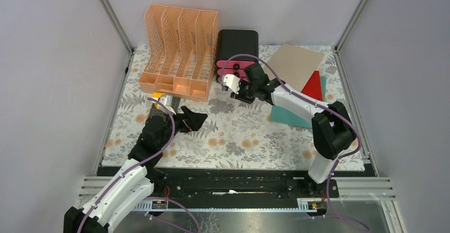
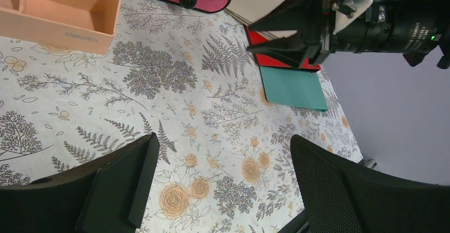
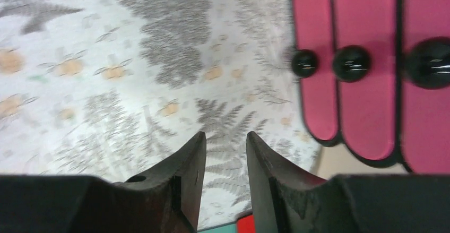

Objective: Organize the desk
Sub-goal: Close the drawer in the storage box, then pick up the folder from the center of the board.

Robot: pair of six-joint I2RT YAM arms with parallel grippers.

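The desk (image 1: 239, 135) is a tabletop under a pale cloth printed with ferns and orange flowers. My left gripper (image 1: 193, 120) hovers over its left half, in front of the orange rack. Its jaws are wide open and only bare cloth (image 2: 159, 84) shows between them (image 2: 223, 143). My right gripper (image 1: 237, 95) hangs low just in front of the pink drawer fronts (image 3: 366, 58). Its fingers stand a little apart with nothing between them (image 3: 225, 137), only cloth (image 3: 106, 58) below. The left wrist view also shows the right gripper (image 2: 253, 37) from the side.
An orange slotted file rack (image 1: 178, 52) stands at the back left. A black drawer box (image 1: 237, 44) with pink fronts and black knobs (image 3: 351, 63) is beside it. At the back right lie a tan sheet (image 1: 294, 63), a red one (image 1: 314, 87) and a teal one (image 1: 289, 117), overlapping.
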